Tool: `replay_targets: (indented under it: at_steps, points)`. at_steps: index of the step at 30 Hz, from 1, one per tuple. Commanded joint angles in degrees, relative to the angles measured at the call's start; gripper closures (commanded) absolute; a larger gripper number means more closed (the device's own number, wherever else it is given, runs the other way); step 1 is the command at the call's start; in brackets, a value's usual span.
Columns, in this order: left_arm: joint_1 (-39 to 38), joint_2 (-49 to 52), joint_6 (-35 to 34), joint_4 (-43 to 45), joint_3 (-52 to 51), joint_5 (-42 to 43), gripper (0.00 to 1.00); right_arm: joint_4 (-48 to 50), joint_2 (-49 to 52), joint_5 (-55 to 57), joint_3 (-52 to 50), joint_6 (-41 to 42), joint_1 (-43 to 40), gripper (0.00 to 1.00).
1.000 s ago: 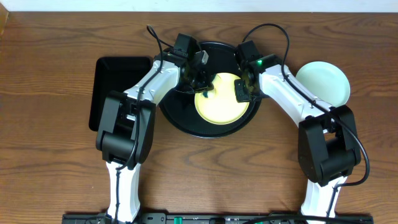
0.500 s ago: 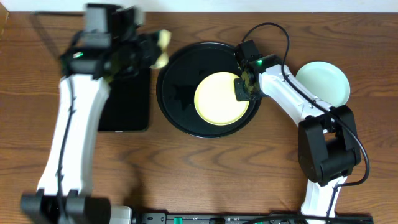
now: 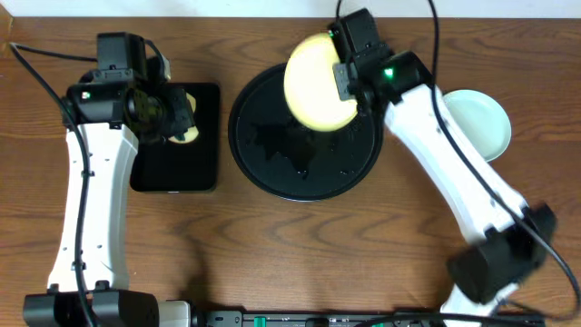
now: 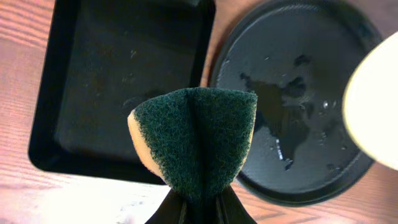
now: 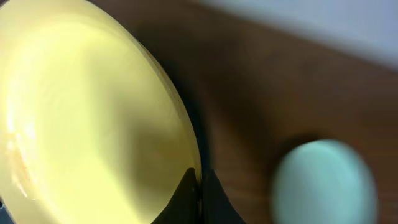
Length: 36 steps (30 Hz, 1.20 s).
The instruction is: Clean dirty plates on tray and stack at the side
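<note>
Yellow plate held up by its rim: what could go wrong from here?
The right gripper pinches the yellow plate only at its rim, so it could slip or swing and fall on the round black tray. That tray looks wet, so the plate may be slippery too. Setting it on the pale green plate off-centre could knock that plate.
</note>
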Motion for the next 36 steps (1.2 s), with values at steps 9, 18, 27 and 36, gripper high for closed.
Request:
replay_targets:
  at_steps: [9, 18, 27, 36]
  points:
    - [0.4, 0.8, 1.7, 2.7, -4.2, -1.6, 0.92, 4.2, -0.8, 49.0, -5.6, 3.0, 17.1, 0.99]
    - [0.3, 0.8, 1.7, 2.5, -4.3, -1.6, 0.92, 9.4, -1.1, 29.6, -8.9, 0.9, 16.1, 0.99]
    - [0.4, 0.8, 1.7, 3.3, -5.9, -1.6, 0.92, 2.1, -5.1, 1.4, -4.4, 4.4, -1.2, 0.99]
    - [0.3, 0.8, 1.7, 3.9, -6.5, -1.6, 0.92, -4.6, -2.9, -20.3, -5.0, 8.4, -32.1, 0.99]
